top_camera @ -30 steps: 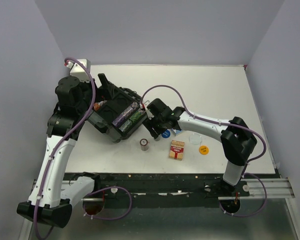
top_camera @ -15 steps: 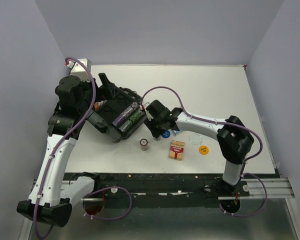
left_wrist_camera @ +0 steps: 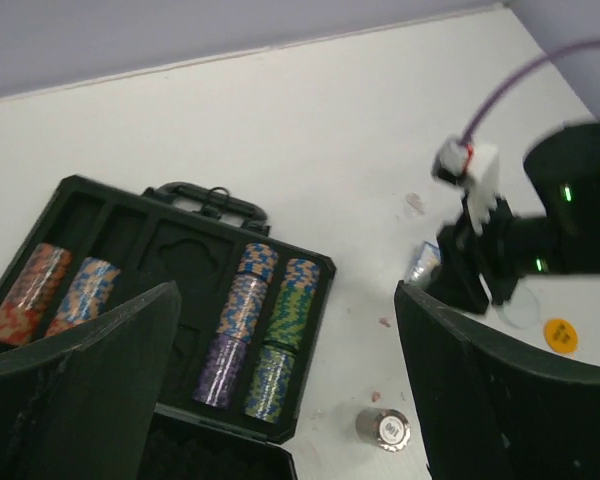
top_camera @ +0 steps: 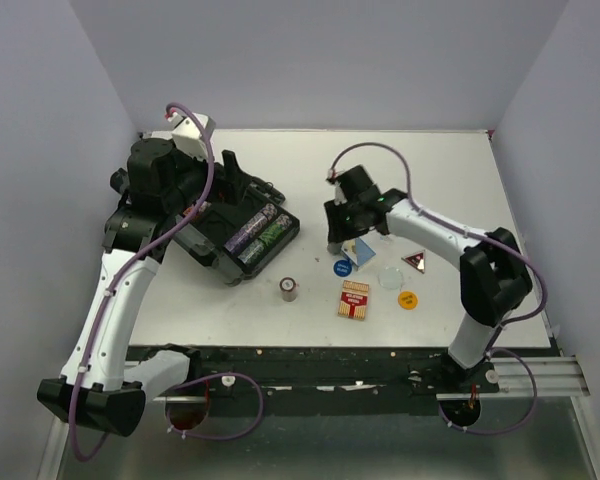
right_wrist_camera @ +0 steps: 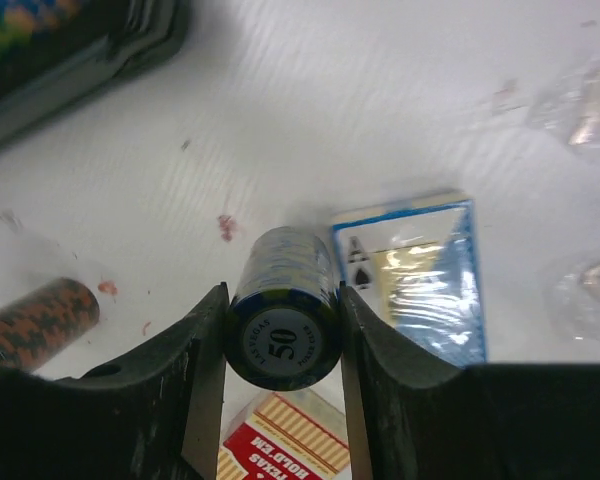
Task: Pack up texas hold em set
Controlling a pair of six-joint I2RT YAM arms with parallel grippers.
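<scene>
between the fingers of the right gripper (right_wrist_camera: 283, 335) a stack of blue chips (right_wrist_camera: 280, 290) is clamped, just beside the blue card deck (right_wrist_camera: 420, 270) on the table (top_camera: 430, 170). the open black case (left_wrist_camera: 180, 255) with chip rows (left_wrist_camera: 242, 310) is seen well apart; above it the left gripper (left_wrist_camera: 285, 295) is spread wide

Left arm (top_camera: 113, 315) and right arm (top_camera: 432, 233): white links, black joints, looping purple cables (top_camera: 212, 160), dark scuffed fingers (right_wrist_camera: 170, 400); blurred green dots (left_wrist_camera: 565, 192), perhaps LEDs.

The right end effector (right_wrist_camera: 283, 305) clamps a blue cylindrical stack of poker chips (right_wrist_camera: 283, 345) marked 50. On the white counter (right_wrist_camera: 380, 90), a blue wrapped card deck (right_wrist_camera: 420, 280) lies just right of it, a red card box (right_wrist_camera: 285, 447) beneath and an orange-and-black chip roll (right_wrist_camera: 35, 322) to the left.
</scene>
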